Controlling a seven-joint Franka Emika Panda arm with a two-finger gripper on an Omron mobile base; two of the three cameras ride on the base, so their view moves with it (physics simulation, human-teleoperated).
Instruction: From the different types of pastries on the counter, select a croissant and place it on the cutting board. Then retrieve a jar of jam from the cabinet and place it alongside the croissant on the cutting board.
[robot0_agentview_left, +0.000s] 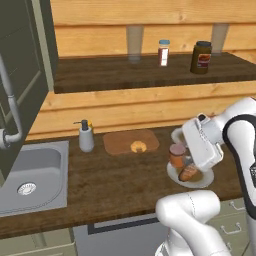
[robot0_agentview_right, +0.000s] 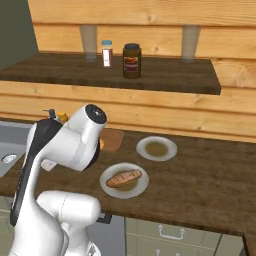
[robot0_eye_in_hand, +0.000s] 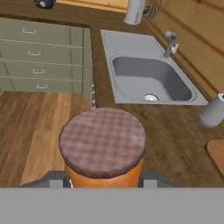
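My gripper (robot0_agentview_left: 178, 158) is shut on the jar of jam (robot0_agentview_left: 177, 154), a short orange-red jar with a brownish checked top (robot0_eye_in_hand: 103, 141), held above the counter (robot0_agentview_left: 115, 180) to the right of the cutting board (robot0_agentview_left: 125, 142). The dark fingers (robot0_eye_in_hand: 53, 179) press on both sides of the jar. The golden croissant (robot0_agentview_left: 138, 146) lies on the board's right half. Just below the jar, a brown bread roll (robot0_agentview_left: 188, 173) rests on a white plate (robot0_agentview_right: 107, 187). The olive-grey cabinet door (robot0_agentview_left: 22, 75) stands open at the left with its tubular handle (robot0_agentview_left: 11, 102).
A grey sink (robot0_agentview_left: 30, 175) is set into the counter at the left, with a soap dispenser (robot0_agentview_left: 86, 136) beside the board. A second plate (robot0_agentview_right: 156, 148) sits behind the roll. On the shelf above stand a white shaker (robot0_agentview_left: 163, 52) and a dark jar (robot0_agentview_left: 201, 57).
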